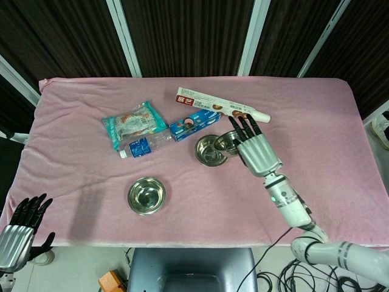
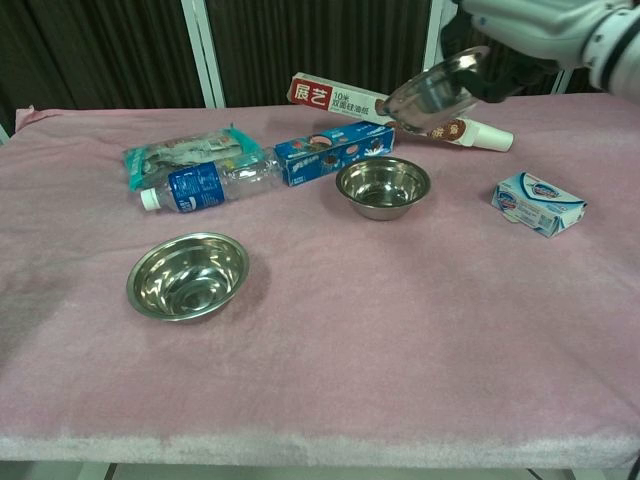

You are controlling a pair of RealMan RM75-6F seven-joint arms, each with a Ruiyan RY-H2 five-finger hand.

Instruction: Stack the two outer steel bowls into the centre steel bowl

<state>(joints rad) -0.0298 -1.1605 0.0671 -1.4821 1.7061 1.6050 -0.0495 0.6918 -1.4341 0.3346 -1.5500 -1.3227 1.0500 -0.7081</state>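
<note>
While the right hand holds one steel bowl aloft, the parts of the scene are keyed as follows, near to far.

Left hand (image 1: 17, 234): lower left corner of the head view, off the near table edge; fingers spread, grasping nothing.

Left steel bowl (image 2: 188, 275): upright on the pink cloth (image 2: 330, 340), lower left of the chest view, well apart from the other bowls.

Soap packet (image 2: 538, 203): white and blue, right of the chest view, lying flat on the cloth.

Centre steel bowl (image 2: 383, 187): upright on the cloth at mid-frame, nothing inside it.

Right hand (image 1: 254, 148): centre of the head view, fingers extended toward the far side; grasps the lifted bowl by its rim.

Lifted steel bowl (image 2: 433, 92): held clear of the cloth and tilted, above and slightly right of the centre bowl in the chest view; in the head view it overlaps that bowl's right rim.

Water bottle (image 2: 205, 183): on its side, blue label, left of centre.

Blue biscuit box (image 2: 332, 153): just beyond the centre bowl, to its left.

Snack bag (image 1: 134, 123): teal, beside the bottle.

Long wrap box (image 1: 219, 110): white and red, farthest item, upper centre.
</note>
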